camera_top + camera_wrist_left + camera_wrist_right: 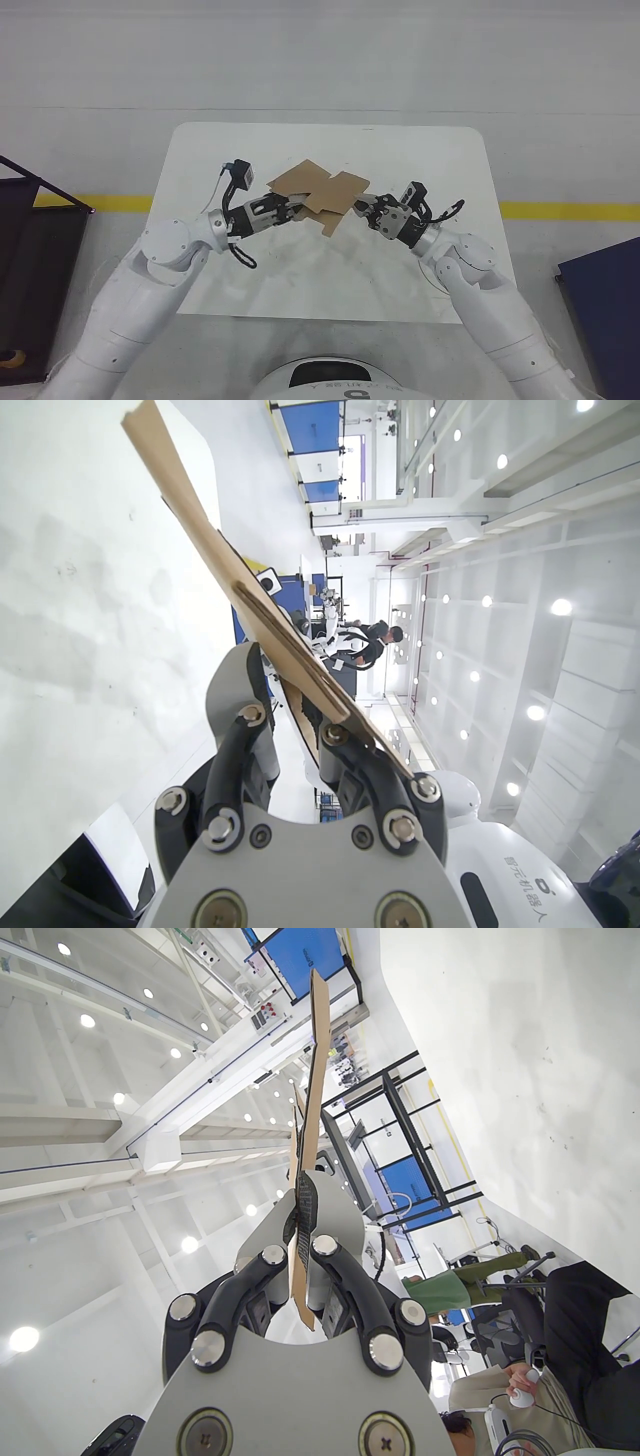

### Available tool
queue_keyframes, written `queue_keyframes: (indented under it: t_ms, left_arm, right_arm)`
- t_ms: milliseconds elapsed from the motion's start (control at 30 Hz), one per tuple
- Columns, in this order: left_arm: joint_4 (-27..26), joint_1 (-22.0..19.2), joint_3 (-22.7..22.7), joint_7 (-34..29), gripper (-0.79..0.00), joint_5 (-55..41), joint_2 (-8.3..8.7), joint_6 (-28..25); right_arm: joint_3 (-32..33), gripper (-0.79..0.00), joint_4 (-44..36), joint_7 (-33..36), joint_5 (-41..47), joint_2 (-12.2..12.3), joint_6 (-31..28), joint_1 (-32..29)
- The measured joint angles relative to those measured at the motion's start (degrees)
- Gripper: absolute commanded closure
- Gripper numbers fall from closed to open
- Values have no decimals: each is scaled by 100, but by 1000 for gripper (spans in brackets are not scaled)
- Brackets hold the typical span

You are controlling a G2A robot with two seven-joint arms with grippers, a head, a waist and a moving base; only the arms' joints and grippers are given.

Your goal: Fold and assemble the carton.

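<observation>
A flat brown carton (320, 188) hangs in the air over the white table (430, 160), held by the right gripper. My left gripper (297, 208) is part open at its near-left edge, and the right gripper (360, 207) grips its near-right edge. In the left wrist view the carton (200, 515) runs edge-on, slanting away from the left gripper (287, 695), with the fingers apart. In the right wrist view the carton (320, 1028) stands edge-on, a thin sheet pinched between the black pads (305, 1208) of the right gripper (300, 1213).
The white table top (300, 280) lies bare below the carton. A yellow floor line (570, 211) runs behind the table on both sides. A dark stand (30, 250) sits left of the table and a dark blue panel (610, 290) right of it.
</observation>
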Motion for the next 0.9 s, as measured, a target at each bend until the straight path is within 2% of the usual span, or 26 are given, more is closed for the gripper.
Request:
queue_keyframes:
  t_ms: [167, 500, 733, 833, 900]
  left_arm:
    - [25, -81, 145, 168, -163, 211, -33, 240]
    - [19, -204, 372, 450, -154, 438, -114, 289]
    - [31, -270, 508, 545, -154, 148, -186, 483]
    - [57, -314, 534, 583, -142, 37, -212, 538]
    - [73, -338, 553, 616, -95, 13, -229, 566]
  right_arm:
    - [0, 0, 0, 0, 0, 0, 0, 0]
    - [0, 0, 0, 0, 0, 0, 0, 0]
    - [0, 0, 0, 0, 0, 0, 0, 0]
    - [0, 0, 0, 0, 0, 0, 0, 0]
    - [0, 0, 0, 0, 0, 0, 0, 0]
